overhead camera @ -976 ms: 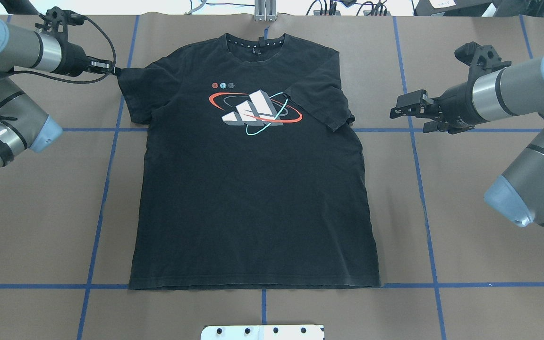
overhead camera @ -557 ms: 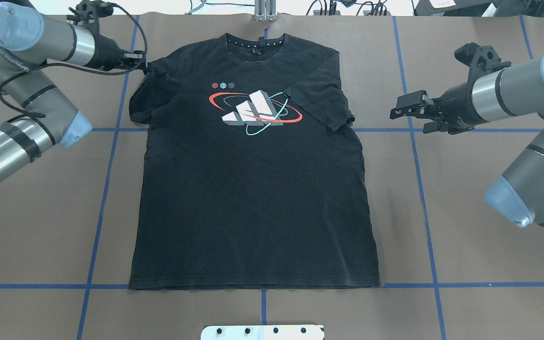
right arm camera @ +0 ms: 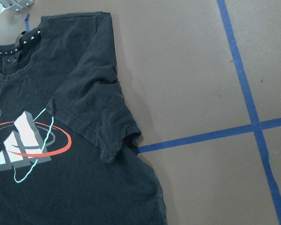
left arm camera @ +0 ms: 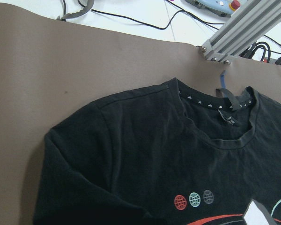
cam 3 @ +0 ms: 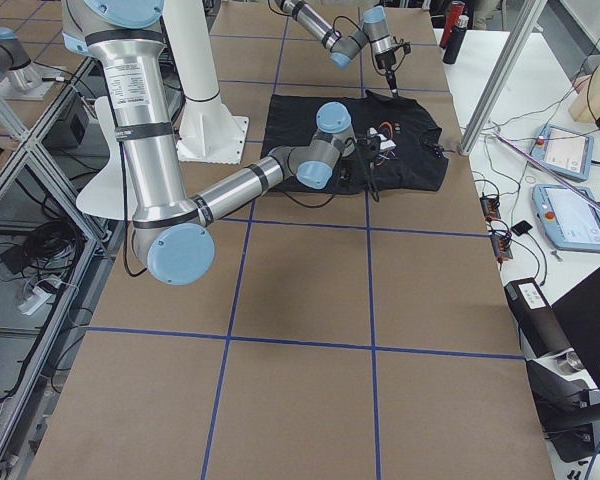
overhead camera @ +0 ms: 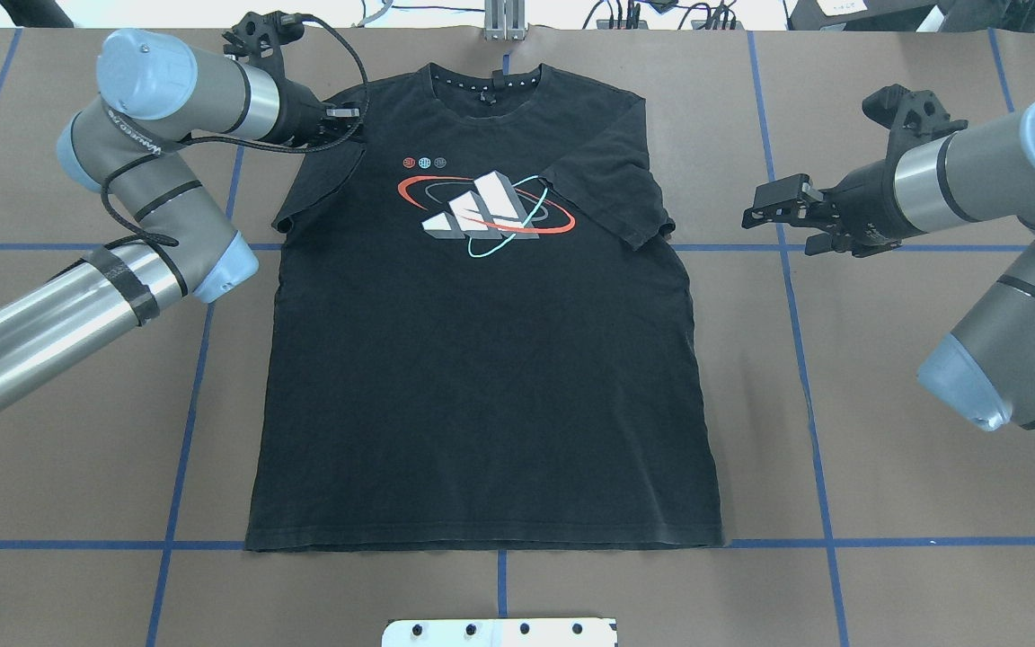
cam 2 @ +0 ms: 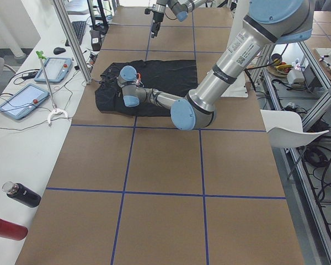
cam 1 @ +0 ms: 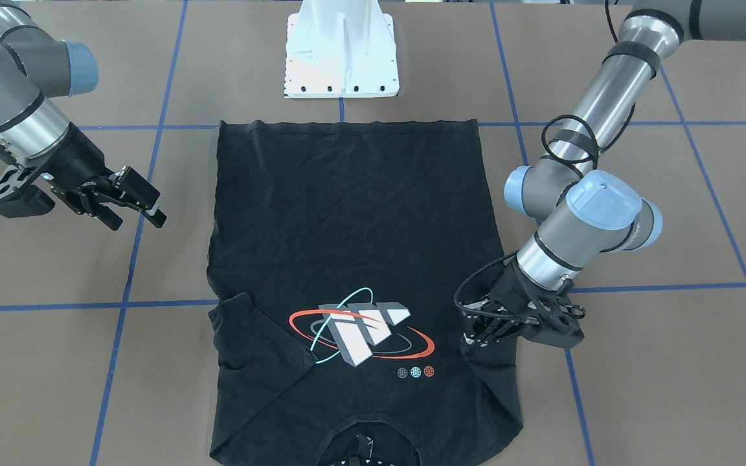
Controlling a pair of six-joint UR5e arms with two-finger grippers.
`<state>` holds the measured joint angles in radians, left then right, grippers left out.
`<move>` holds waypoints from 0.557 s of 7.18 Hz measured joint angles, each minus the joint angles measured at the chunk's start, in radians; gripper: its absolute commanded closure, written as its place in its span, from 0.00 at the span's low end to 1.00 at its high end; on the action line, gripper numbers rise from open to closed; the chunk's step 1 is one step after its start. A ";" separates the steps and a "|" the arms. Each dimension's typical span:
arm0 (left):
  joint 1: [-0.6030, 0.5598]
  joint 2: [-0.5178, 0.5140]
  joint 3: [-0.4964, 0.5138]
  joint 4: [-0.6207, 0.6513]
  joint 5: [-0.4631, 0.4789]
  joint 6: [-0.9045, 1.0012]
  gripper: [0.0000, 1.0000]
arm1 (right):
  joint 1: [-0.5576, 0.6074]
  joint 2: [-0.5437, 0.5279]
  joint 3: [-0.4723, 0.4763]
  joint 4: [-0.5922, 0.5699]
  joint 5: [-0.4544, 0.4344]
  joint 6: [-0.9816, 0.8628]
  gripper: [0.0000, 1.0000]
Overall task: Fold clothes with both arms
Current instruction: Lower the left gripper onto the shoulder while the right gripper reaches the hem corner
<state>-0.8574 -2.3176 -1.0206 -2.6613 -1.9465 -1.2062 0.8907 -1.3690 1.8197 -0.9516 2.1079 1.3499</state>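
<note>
The clothes are one black T-shirt (overhead camera: 482, 377) that lies flat on the brown table with its collar at the far edge. Its chest carries a white block graphic with orange and cyan rings (overhead camera: 482, 211). One sleeve (overhead camera: 612, 193) lies folded in over the chest, also in the right wrist view (right arm camera: 93, 112). My left gripper (overhead camera: 351, 126) is over the other shoulder, shut on that sleeve's cloth, which is drawn inward (cam 1: 476, 336). My right gripper (overhead camera: 765, 211) hangs open beside the shirt, apart from it (cam 1: 136, 207). The left wrist view shows the collar and shoulder (left arm camera: 131, 154).
Blue tape lines (overhead camera: 800, 359) cross the brown table cover. The white pedestal base (cam 1: 342, 52) stands at the near edge behind the shirt's hem. An aluminium post (overhead camera: 504, 22) and cables sit at the far edge. Tablets (cam 2: 22, 102) and bottles (cam 2: 22, 194) lie on a side bench.
My left gripper has moved rightward from the table beside the shirt to over its shoulder, pulling the sleeve inward. The right arm has stayed almost still.
</note>
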 measured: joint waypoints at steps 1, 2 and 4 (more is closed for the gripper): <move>0.012 -0.018 0.017 0.004 0.035 -0.003 1.00 | 0.000 0.001 -0.003 0.000 0.000 0.000 0.00; 0.018 -0.036 0.037 0.005 0.057 -0.005 1.00 | -0.001 0.002 -0.004 0.000 0.000 0.000 0.00; 0.023 -0.061 0.073 0.005 0.071 -0.006 0.87 | -0.002 0.004 -0.005 0.000 -0.001 0.000 0.00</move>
<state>-0.8349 -2.3788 -0.9473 -2.6565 -1.8755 -1.2117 0.8891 -1.3651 1.8148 -0.9514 2.1073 1.3499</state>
